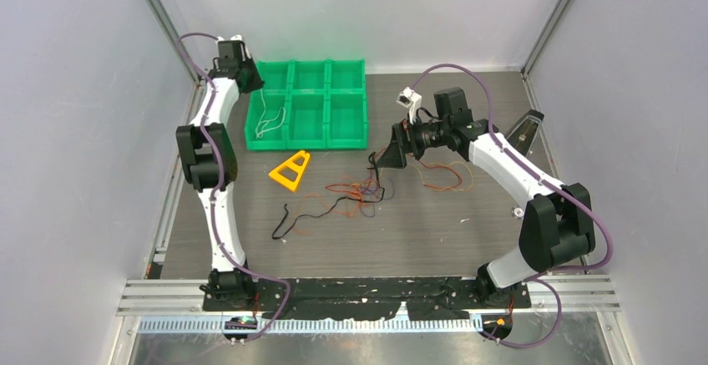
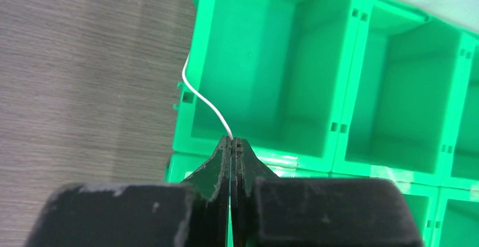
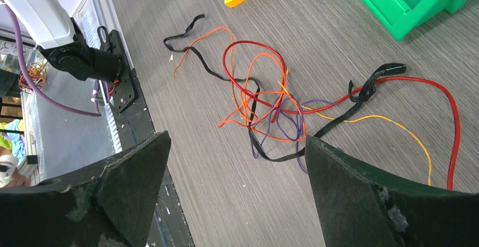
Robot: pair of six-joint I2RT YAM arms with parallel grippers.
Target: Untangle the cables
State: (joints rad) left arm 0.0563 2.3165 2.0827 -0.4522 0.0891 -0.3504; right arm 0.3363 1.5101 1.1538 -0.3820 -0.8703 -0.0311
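A tangle of cables (image 1: 359,194) in orange, red, purple and black lies mid-table, seen close in the right wrist view as a knot (image 3: 265,111). One black cable (image 1: 305,215) trails left from it, and an orange loop (image 1: 447,177) lies to its right. My right gripper (image 1: 388,154) hovers just above and right of the tangle, its jaws wide open (image 3: 237,162) with nothing between them. My left gripper (image 1: 244,77) is at the bin's back left corner, shut (image 2: 233,141) on a thin white cable (image 2: 203,100) that hangs into the left compartments (image 1: 269,121).
A green six-compartment bin (image 1: 346,142) stands at the back centre, its walls (image 2: 344,89) filling the left wrist view. A yellow triangular piece (image 1: 290,170) lies in front of its left corner. The black base rail (image 1: 367,294) runs along the near edge.
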